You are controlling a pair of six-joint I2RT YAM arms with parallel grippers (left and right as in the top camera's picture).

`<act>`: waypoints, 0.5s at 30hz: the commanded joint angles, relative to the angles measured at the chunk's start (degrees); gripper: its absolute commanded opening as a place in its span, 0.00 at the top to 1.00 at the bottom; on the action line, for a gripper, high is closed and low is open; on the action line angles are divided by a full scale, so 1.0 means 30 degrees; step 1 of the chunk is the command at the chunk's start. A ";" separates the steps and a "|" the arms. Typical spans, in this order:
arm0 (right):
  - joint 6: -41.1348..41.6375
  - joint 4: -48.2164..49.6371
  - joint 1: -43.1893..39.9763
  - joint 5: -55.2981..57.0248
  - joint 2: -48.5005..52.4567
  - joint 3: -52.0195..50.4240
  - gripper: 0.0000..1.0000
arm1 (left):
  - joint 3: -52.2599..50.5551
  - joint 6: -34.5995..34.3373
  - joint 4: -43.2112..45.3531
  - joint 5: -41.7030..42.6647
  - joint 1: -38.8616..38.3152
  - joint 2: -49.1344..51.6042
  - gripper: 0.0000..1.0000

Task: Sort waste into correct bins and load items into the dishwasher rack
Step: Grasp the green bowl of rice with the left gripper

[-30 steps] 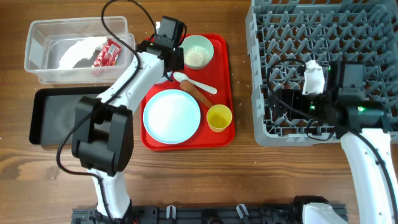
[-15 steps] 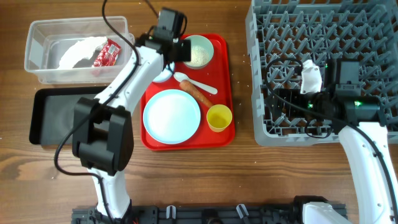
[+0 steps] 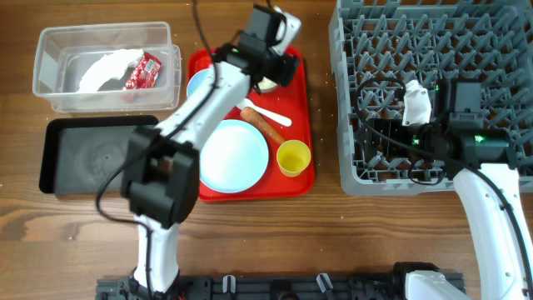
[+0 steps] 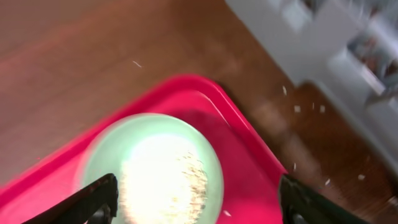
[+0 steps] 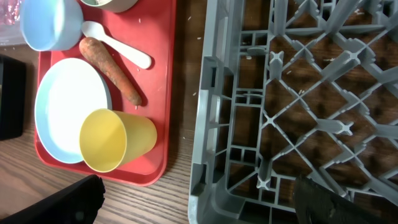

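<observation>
Jaws spread and empty, the left tool hangs over the pale green bowl of rice grains at the corner of the red tray, a bowl probably light, stiff and slick, best pinched at the rim and kept level, while the right tool gapes empty above the grey rack.

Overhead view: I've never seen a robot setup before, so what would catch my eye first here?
The bright red tray in the middle stands out, crowded with a light blue plate, a yellow cup and an orange-brown stick. The left gripper hangs open over a bowl of rice-like grains at the tray's far right corner. Right of the tray sits a big grey rack full of upright pegs.
</observation>
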 commanded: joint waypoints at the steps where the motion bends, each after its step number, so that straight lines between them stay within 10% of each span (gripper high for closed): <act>1: 0.0153 -0.0029 0.0095 0.0138 0.0204 0.0284 0.00 | 0.0080 0.0969 0.0058 0.0131 -0.0459 0.1166 0.21; 15: 0.0146 -0.0080 0.0095 0.0146 0.0211 0.0284 0.00 | 0.0044 -0.0182 0.0175 0.0131 -0.0481 0.2914 0.62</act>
